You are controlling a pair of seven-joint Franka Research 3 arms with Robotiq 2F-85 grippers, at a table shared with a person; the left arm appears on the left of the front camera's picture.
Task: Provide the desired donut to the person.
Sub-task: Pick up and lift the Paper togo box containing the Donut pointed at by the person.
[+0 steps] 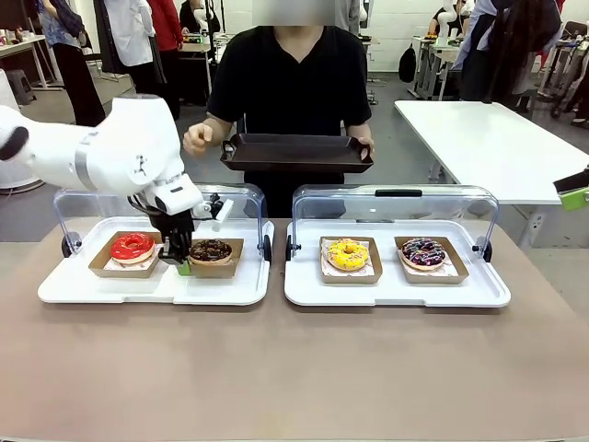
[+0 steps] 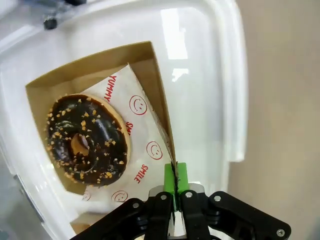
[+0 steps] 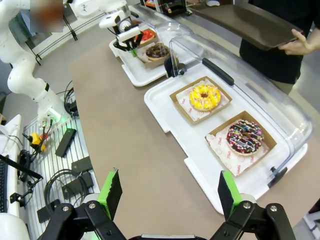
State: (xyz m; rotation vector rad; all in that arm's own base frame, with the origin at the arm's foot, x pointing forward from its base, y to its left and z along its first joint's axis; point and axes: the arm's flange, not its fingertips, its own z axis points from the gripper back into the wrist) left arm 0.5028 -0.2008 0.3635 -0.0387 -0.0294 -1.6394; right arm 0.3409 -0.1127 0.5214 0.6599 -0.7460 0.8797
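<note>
A chocolate donut (image 1: 211,250) (image 2: 87,137) with nut crumbs lies in a brown cardboard tray (image 2: 155,65) on printed paper. My left gripper (image 1: 179,262) (image 2: 175,172) is shut, its green pads pinching that cardboard tray's near wall, beside the donut. The person (image 1: 294,78) in a black T-shirt stands across the table holding a dark serving tray (image 1: 296,152) level with one hand. My right gripper (image 3: 170,195) hangs open high above the table's right end, nothing between its fingers.
A red donut (image 1: 132,246) shares the left white tray (image 1: 147,290). A yellow donut (image 1: 348,253) and a sprinkled dark donut (image 1: 422,252) sit on the right white tray (image 1: 396,293). Clear lids (image 1: 396,198) stand raised behind both. Bare tabletop (image 1: 294,368) lies in front.
</note>
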